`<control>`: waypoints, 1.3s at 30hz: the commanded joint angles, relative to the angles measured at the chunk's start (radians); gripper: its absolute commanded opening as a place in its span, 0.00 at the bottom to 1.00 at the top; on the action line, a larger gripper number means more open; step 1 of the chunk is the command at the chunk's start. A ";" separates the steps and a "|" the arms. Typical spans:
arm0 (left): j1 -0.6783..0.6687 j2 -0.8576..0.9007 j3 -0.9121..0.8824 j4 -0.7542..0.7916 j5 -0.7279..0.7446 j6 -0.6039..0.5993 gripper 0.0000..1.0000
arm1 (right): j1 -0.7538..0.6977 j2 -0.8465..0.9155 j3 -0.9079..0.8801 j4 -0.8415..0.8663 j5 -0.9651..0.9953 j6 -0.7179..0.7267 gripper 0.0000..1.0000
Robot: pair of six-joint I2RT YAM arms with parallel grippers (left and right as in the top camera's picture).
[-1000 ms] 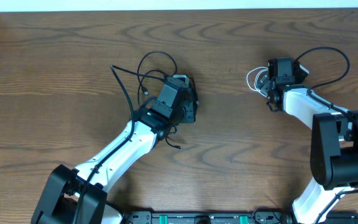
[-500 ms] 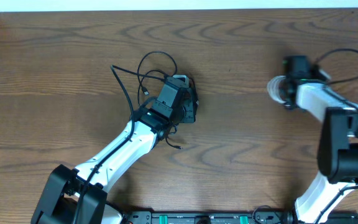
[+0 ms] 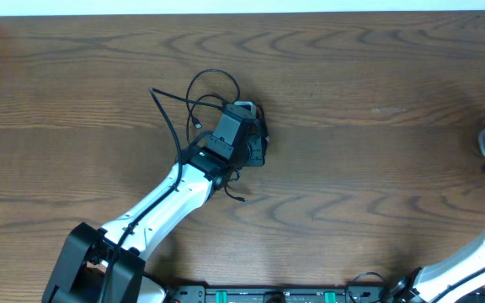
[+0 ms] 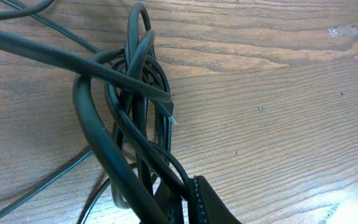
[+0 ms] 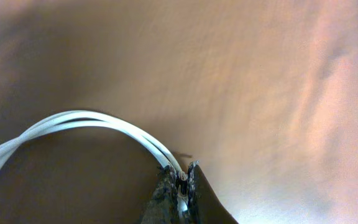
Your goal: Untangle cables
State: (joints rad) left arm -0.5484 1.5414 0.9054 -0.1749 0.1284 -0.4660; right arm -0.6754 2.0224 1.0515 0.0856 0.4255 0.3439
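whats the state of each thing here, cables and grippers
black cables: knotted together in one bundle, a plug end sticking out
white cable: apart from the black ones, doubled over
left gripper: jaws shut on the black cables
right gripper: jaws shut on the white cable, at the right edge of the overhead view

The black cables (image 3: 210, 99) are seen bunched in a knot left of the middle of the table (image 3: 352, 101), nearer its far edge, with one wide loop spread on the wood. Close up, thin strands are wound around a thicker one, and a small plug tip (image 4: 173, 118) pokes out. The white cable (image 5: 86, 121), well apart at the right edge, is doubled into two arcing strands and is possibly lifted.
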 commanded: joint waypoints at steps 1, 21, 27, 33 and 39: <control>-0.003 -0.008 -0.004 -0.003 -0.010 0.016 0.08 | -0.089 0.018 0.027 0.008 -0.063 -0.131 0.01; -0.003 -0.008 -0.004 -0.003 -0.010 0.017 0.08 | 0.136 -0.368 0.450 -0.795 -0.460 0.001 0.99; -0.003 -0.008 -0.004 -0.004 -0.010 0.017 0.08 | 0.391 -0.438 0.437 -0.990 -0.515 0.083 0.99; -0.003 -0.008 -0.004 -0.004 -0.009 0.017 0.08 | 0.594 -0.439 0.437 -1.051 -0.514 0.089 0.99; -0.003 -0.008 -0.004 -0.004 -0.009 0.017 0.08 | 0.696 -0.438 0.437 -1.101 -0.476 0.085 0.99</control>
State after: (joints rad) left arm -0.5484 1.5414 0.9054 -0.1753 0.1284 -0.4660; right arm -0.0093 1.5841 1.4906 -0.9920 -0.0784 0.4141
